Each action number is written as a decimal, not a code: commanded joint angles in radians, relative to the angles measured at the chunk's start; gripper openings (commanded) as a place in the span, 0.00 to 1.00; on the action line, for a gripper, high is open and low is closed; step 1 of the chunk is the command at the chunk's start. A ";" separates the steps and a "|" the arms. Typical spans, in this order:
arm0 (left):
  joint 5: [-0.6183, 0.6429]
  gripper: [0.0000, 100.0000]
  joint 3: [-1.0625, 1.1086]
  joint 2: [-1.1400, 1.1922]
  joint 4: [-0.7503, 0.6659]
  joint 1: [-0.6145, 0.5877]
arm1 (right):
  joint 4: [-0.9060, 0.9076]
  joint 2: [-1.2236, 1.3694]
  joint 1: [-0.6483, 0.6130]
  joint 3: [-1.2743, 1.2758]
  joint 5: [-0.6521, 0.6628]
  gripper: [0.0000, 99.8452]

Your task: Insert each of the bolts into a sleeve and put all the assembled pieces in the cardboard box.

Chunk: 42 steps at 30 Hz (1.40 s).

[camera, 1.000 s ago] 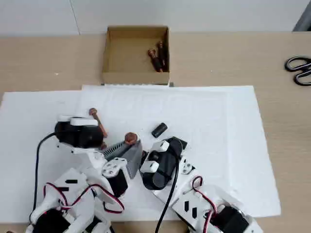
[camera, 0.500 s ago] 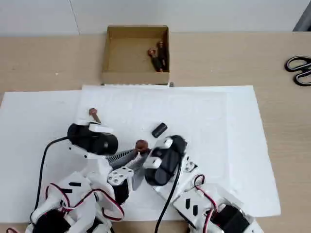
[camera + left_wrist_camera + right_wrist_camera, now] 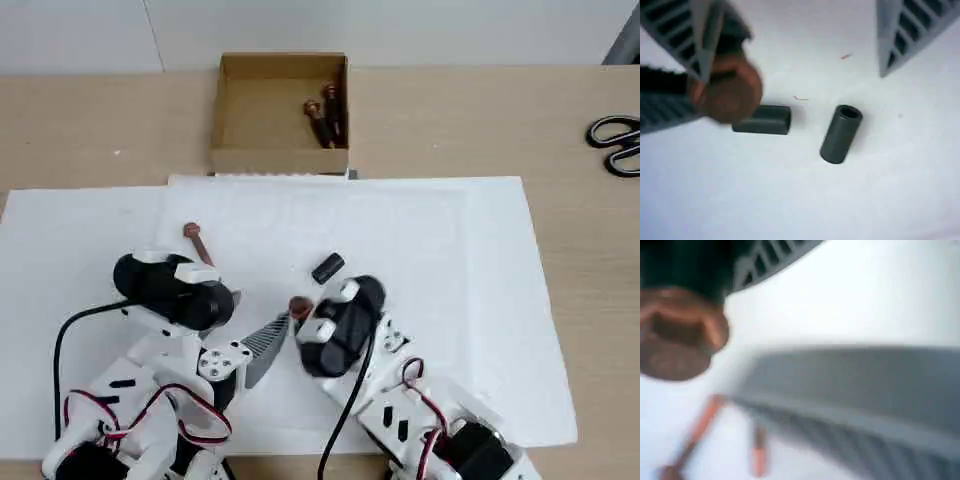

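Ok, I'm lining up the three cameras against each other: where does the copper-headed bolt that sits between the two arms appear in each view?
High view: the copper-headed bolt is just down-left of the loose dark cylindrical sleeve.
Left wrist view: its round head covers one end of a second dark sleeve.
Right wrist view: its head is large, close and blurred.
Shared landmark: the white paper sheet lies behind the bolt in all three.

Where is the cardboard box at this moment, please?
High view: the cardboard box stands on the table just past the white sheet's far edge, left of centre, with assembled pieces by its right wall.
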 commanded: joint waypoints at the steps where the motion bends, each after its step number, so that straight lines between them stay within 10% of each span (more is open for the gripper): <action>1: -0.038 0.18 -0.036 0.005 -0.003 -0.028 | -0.030 0.001 0.094 -0.046 0.009 0.00; 7: -0.048 0.00 -0.008 0.005 -0.091 -0.068 | -0.107 0.019 0.205 -0.044 0.006 0.00; 24: -0.049 0.01 0.501 -0.003 -0.451 -0.169 | -0.558 1.038 0.315 -0.614 -0.103 0.00; 42: -0.106 0.01 0.604 -0.003 -0.557 -0.169 | -0.628 2.031 0.424 -1.557 -0.018 0.00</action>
